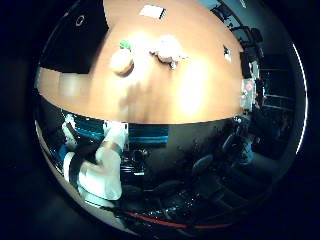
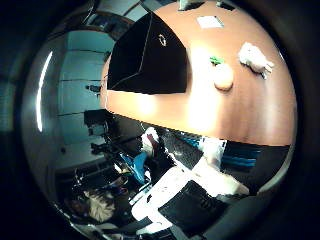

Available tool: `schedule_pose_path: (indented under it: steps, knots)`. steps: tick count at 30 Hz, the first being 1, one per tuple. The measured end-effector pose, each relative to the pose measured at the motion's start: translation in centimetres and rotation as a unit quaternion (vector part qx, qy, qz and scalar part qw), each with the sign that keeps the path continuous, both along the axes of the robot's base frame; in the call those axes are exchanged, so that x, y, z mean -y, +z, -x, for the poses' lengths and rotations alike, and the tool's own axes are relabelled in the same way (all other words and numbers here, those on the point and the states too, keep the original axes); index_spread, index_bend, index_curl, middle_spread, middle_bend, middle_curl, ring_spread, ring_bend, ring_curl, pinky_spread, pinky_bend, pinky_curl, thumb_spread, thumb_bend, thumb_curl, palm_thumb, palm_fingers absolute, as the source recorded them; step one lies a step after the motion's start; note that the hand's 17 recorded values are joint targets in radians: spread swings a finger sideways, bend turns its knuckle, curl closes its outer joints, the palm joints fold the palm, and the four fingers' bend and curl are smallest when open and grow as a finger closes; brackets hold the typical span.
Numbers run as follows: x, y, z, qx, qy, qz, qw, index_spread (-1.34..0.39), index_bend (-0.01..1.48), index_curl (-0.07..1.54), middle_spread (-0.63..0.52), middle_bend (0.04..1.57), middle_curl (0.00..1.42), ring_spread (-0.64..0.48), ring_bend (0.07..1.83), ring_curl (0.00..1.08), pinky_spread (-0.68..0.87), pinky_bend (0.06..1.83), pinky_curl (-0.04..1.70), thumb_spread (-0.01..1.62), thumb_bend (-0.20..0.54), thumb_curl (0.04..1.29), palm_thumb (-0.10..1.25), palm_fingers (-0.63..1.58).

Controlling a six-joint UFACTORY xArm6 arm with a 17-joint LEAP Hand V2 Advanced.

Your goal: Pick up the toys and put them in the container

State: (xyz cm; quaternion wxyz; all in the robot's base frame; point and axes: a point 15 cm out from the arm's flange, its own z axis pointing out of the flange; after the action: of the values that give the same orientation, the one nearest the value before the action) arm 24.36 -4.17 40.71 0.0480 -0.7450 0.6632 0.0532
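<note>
A white plush toy (image 2: 255, 57) lies on the orange-brown table (image 1: 200, 90). Close beside it sits a round peach-coloured toy (image 2: 223, 77) with a small green piece (image 2: 216, 60) at its far side. A black open-topped container (image 2: 145, 60) stands on the same table, a short way from the two toys. My right hand (image 2: 210, 175) hangs well above and off the table's near edge, far from the toys. Its white and black fingers (image 1: 107, 160) are relaxed and hold nothing.
A white sheet of paper (image 2: 210, 21) lies at the far side of the table, and a small card (image 1: 226, 51) lies nearer one end. Dark office chairs (image 1: 200, 165) stand on the floor past the table's near edge.
</note>
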Motion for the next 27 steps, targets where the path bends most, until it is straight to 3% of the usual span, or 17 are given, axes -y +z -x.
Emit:
schedule_pose_path:
  steps: [10, 20, 27]
  knots:
    - [3.8, 1.2, -3.5, 0.042, -0.022, 0.014, 0.999, -0.41, 0.18, 0.32, -0.05, 0.19, 0.31, 0.16, 0.20, 0.23, 0.42, 0.20, 0.30, 1.06, -0.023, 0.29, 0.57, 0.28]
    - [8.7, 0.1, -6.8, 0.043, -0.053, 0.017, 0.997, -0.42, 0.18, 0.31, -0.06, 0.19, 0.30, 0.15, 0.21, 0.24, 0.42, 0.20, 0.30, 1.08, -0.023, 0.29, 0.58, 0.29]
    - [12.4, -3.0, -10.7, 0.052, -0.080, 0.022, 0.995, -0.41, 0.16, 0.30, -0.06, 0.19, 0.31, 0.14, 0.24, 0.25, 0.41, 0.22, 0.30, 1.08, -0.023, 0.29, 0.58, 0.29]
